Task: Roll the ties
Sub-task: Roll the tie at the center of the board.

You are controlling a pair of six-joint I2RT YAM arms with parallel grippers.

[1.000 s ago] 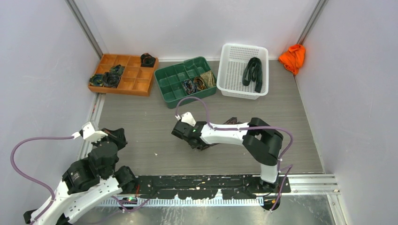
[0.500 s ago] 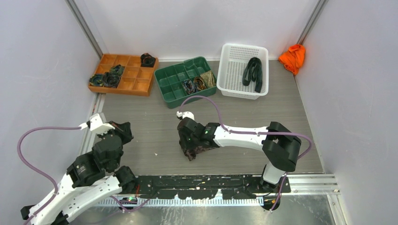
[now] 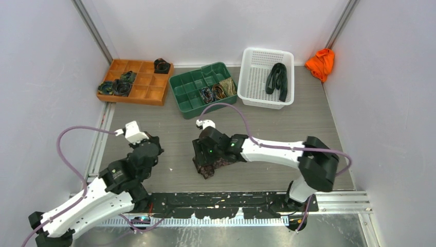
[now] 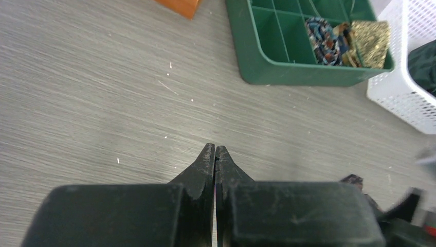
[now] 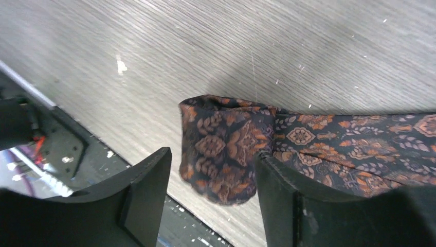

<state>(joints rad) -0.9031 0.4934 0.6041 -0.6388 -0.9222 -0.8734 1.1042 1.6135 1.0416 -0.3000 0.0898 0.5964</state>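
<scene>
The brown patterned tie [image 5: 329,139] lies on the table [image 3: 154,128] near the front rail. Its folded end sits between the right gripper's [image 5: 212,154] fingers. They stand well apart, one finger clear of the cloth, so nothing is gripped. At 9 o'clock from the tie, the left gripper [image 4: 215,154] is pressed closed and empty.

Toward 12 o'clock sits a green tray [image 3: 187,85] with coiled ties [image 3: 218,91], and at 10 o'clock an orange tray [image 3: 146,92] with more coils [image 3: 122,87]. At 1 o'clock a white basket [image 3: 254,82] holds a loose black tie [image 3: 277,77]. An orange cloth [image 3: 320,63] is bunched at 2 o'clock (against the wall). The table is grey wood-grain, specked with white. Pale walls close three sides.
</scene>
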